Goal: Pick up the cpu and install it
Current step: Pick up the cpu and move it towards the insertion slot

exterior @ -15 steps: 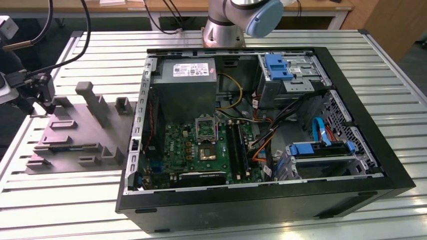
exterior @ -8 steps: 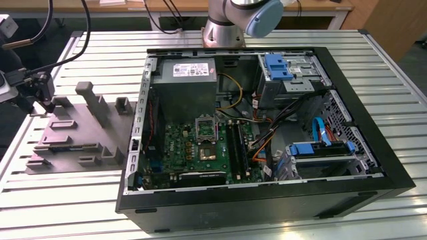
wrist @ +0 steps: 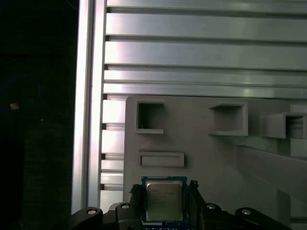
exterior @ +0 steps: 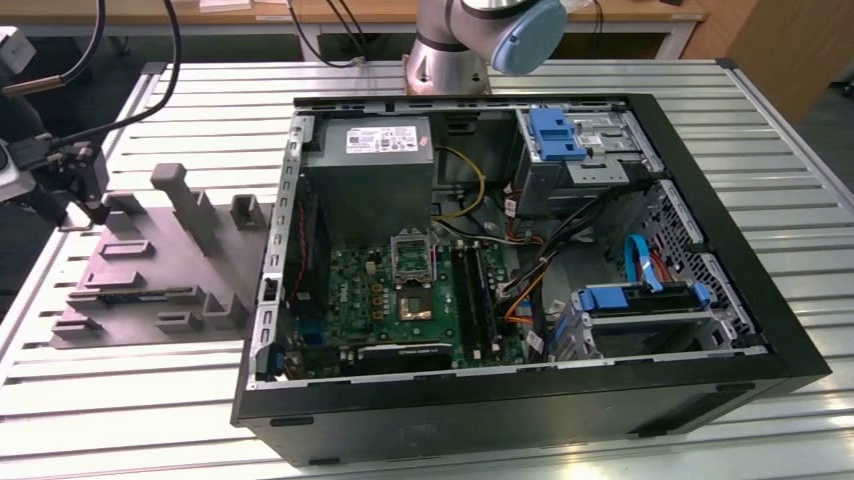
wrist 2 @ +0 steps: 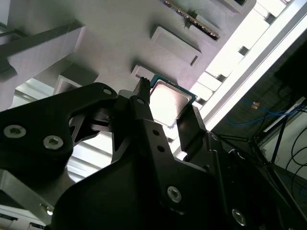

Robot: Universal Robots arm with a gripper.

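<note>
The gripper [wrist 2: 167, 108] had its two fingers pressed on both sides of the cpu [wrist 2: 169, 98], squeezing it tight. The little square chip was just above the grey tray [wrist: 201, 158], near the tray's edge by the metal table [wrist: 192, 48]. The open computer [exterior: 534, 250] stood well apart, on the exterior view's right.

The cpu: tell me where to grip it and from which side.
Take the cpu by two opposite edges, coming down from above. It is thin and flat, so only its edges offer a hold.
</note>
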